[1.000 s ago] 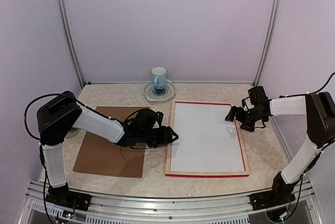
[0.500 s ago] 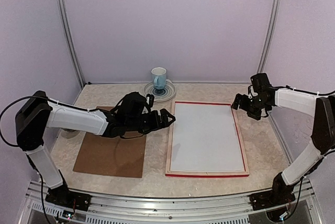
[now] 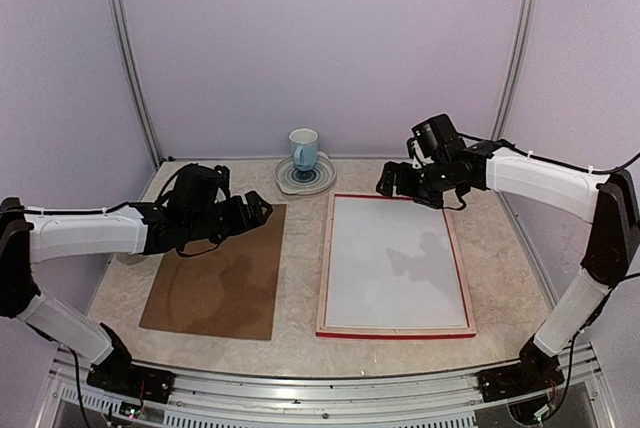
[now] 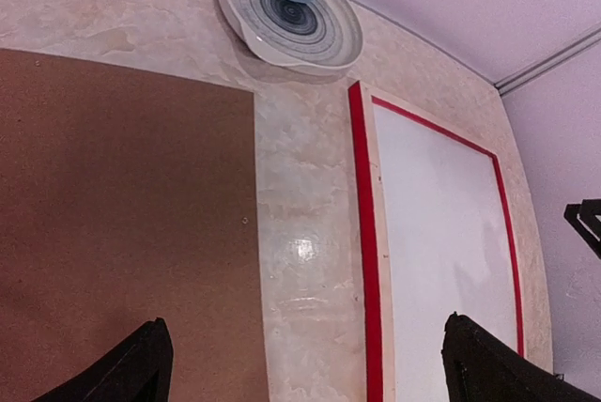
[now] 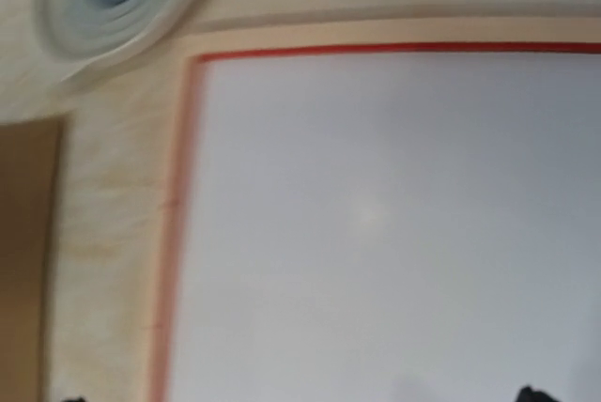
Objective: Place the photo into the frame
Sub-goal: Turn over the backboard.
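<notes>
Spread wide, the left gripper [image 3: 252, 212] hangs above the far edge of the board [image 3: 215, 278], which lies flat to the left of the frame [image 3: 396, 333]. On my left wrist feed its 2 black fingertips [image 4: 141, 369] sit at the bottom corners of the view, with only board, table and part of the frame and photo between them, so it holds nothing.

I see the right gripper [image 3: 400, 183] above the frame's far edge, about midway along it. Its fingers are apart too and grip nothing. My right wrist feed is blurred. It shows the frame's far left corner, and a dark fingertip [image 5: 528, 394] just pokes in at the bottom right.

I see the frame lying flat on the table with its pale wood back up and thin red edges showing all round. The photo [image 3: 395, 263] lies inside the frame with its plain white side up, filling the opening and square to the frame's sides. Faint arm shadows fall across it.

Beyond the frame's far left corner a blue and white mug [image 3: 303, 148] stands upright on a ringed plate [image 3: 305, 180]. A strip of bare table separates the board from the frame's left edge.
</notes>
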### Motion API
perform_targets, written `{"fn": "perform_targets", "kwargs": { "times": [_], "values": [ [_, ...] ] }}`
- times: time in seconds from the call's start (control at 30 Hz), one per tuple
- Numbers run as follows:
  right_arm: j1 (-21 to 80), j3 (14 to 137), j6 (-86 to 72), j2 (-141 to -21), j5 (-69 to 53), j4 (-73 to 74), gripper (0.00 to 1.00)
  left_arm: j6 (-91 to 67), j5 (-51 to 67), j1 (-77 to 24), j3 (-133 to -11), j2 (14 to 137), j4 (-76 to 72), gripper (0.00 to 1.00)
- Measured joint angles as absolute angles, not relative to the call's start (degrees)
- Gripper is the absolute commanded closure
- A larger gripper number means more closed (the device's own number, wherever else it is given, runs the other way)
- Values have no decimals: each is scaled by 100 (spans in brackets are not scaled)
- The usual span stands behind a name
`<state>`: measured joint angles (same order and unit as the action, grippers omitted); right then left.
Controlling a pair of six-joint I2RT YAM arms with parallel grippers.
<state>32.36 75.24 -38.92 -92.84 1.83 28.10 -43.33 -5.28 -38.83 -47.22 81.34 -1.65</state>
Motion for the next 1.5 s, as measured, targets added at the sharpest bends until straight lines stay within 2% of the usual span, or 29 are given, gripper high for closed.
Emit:
{"fn": "perform_targets", "kwargs": {
  "times": [0.13, 0.3, 0.47, 0.6, 0.93, 1.5],
  "values": [
    [3922, 8206, -3999, -10009, 165, 2834, 1, -4303, -676, -3424, -4442, 7703, 207, 1],
    [4825, 9623, -4034, -11332, 54, 3057, 1, -4307, -816, -2823, -4040, 7109, 657, 1],
    [5367, 10982, -4062, -12352, -242, 3295, 1, -4320, -1090, -2399, -3900, 6713, 1223, 1],
    [5535, 11572, -4217, -12792, -628, 3361, 1, -4307, -1208, -2112, -3887, 6751, 1570, 1],
    [5551, 11854, -4797, -13622, -1181, 3363, 1, -4327, -1197, -1509, -3415, 7166, 1597, 1],
    [5551, 12049, -5437, -14094, -1610, 3395, 1, -4718, -1505, -1459, -3013, 7415, 1317, 1]
  ]
}}
